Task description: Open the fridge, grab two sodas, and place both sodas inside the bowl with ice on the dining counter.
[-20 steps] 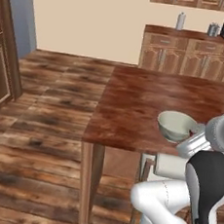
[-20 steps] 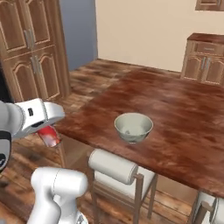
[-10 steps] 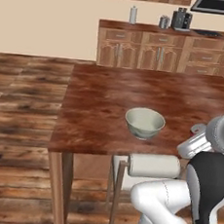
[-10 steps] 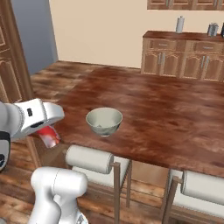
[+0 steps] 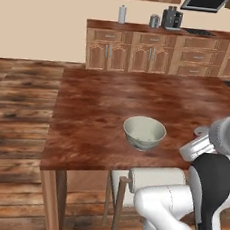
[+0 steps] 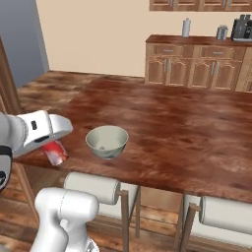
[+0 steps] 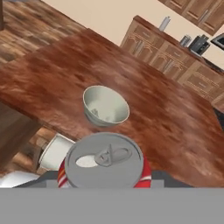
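The small red can with a silver pull-tab top [image 7: 104, 162] sits clamped in the hand [image 6: 55, 150], held tilted off the near edge of the reddish-brown wooden worktop [image 6: 187, 128]. The round pale grey-green bowl [image 6: 107, 141] stands on that worktop just beside the hand.

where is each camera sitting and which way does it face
Left base view: behind the arm to its left, facing the dining counter and bowl; white arm lower right.
Right base view: behind to its right, same counter; arm lower left, gripper shut on the red can.
Hand view: along the gripper, over the can's top toward the bowl.
All share bowl and counter.
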Robot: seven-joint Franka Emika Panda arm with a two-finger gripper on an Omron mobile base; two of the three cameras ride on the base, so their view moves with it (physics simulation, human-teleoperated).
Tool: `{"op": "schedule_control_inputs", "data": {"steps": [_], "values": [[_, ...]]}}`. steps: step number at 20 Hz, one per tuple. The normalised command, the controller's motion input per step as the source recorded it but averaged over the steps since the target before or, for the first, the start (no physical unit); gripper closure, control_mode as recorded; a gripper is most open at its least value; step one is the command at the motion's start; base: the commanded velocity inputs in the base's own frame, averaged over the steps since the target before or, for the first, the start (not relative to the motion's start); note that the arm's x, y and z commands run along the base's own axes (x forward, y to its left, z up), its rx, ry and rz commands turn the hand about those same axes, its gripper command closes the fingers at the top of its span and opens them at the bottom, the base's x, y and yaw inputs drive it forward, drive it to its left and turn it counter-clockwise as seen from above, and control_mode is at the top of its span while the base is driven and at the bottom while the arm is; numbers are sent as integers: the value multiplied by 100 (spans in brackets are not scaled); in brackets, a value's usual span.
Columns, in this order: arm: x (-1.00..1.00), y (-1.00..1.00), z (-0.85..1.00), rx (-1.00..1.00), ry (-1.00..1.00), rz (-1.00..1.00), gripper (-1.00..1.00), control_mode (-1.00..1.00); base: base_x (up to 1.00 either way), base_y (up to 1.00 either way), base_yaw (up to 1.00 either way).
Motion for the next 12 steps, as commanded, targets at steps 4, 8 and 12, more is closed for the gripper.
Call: {"op": "schedule_control_inputs", "data": {"steps": [4,8,12], "values": [[93,0,-6,17,2,-2,100,-100,0,0,0],[100,5,-29,10,12,2,100,-100,0,0,0],[92,2,-53,2,14,7,100,-100,0,0,0]]}}
